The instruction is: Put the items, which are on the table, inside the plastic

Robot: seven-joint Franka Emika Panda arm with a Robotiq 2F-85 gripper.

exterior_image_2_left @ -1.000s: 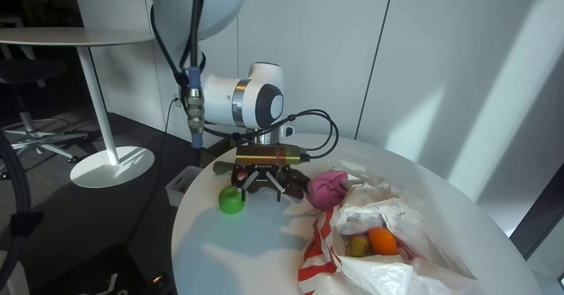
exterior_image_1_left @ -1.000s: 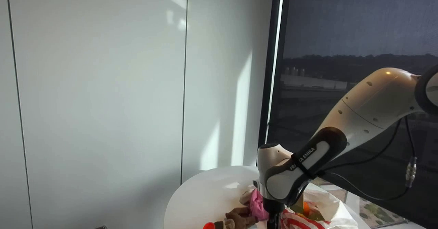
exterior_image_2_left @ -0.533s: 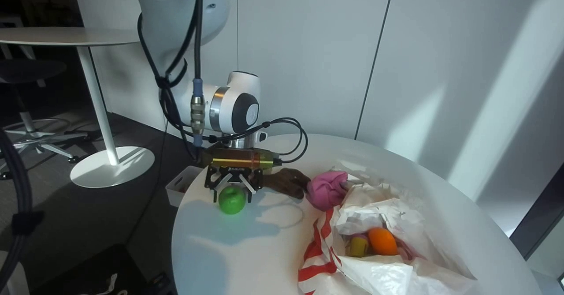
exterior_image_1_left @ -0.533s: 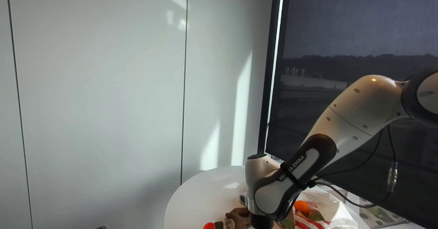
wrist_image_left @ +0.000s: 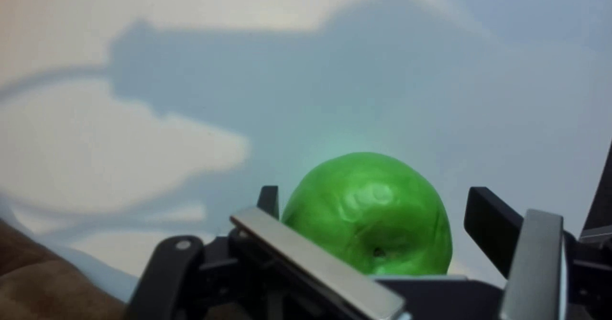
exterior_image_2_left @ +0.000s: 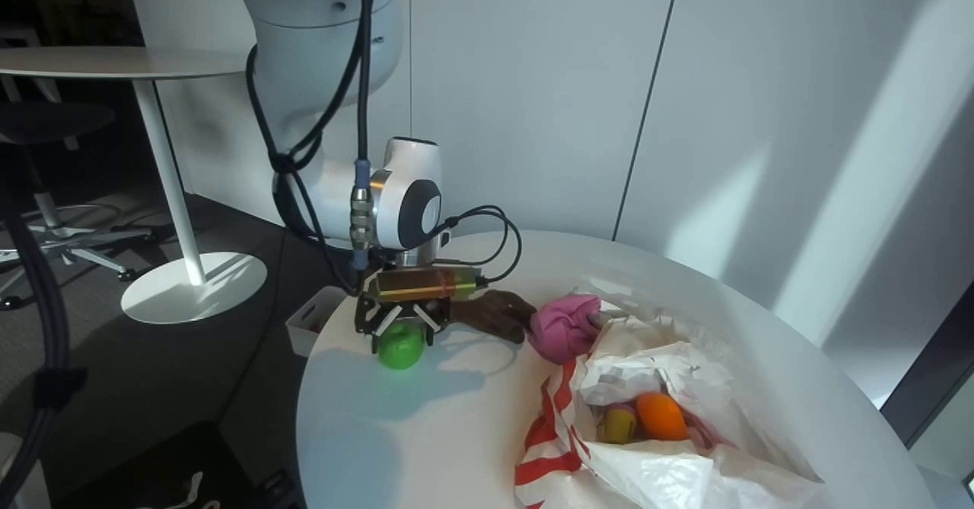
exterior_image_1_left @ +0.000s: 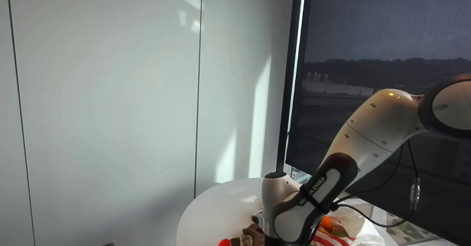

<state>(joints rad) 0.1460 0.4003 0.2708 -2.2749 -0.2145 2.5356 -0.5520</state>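
Lower middle of the wrist view: green apple (wrist_image_left: 368, 210) on the white table (wrist_image_left: 478, 114), claw (wrist_image_left: 373, 199) spread about it, gripping nothing that I can make out. Fruit sits slightly off-centre in the gap: just beside the frame-left finger (wrist_image_left: 268, 199), contact unclear, while bare table shows between it and the frame-right finger (wrist_image_left: 492, 224). Near-round, so no long axis to match; dimple faces up. Its far side runs past both tips toward the top of the frame. Reads as lining up for a grasp; I'd want the claw a touch toward frame left and perhaps deeper before closing. At left centre of an exterior view the fingers straddle the apple, its base lower than the tips. Brown piece (exterior_image_2_left: 494, 316) lies close by, to the right of the claw there; a sideways slip could nudge it. Pink piece (exterior_image_2_left: 564, 328) beyond it, near frame centre, by the bag's edge. Plastic bag (exterior_image_2_left: 647, 469) at lower right, orange ball (exterior_image_2_left: 660, 416) inside; the carry should run that way.
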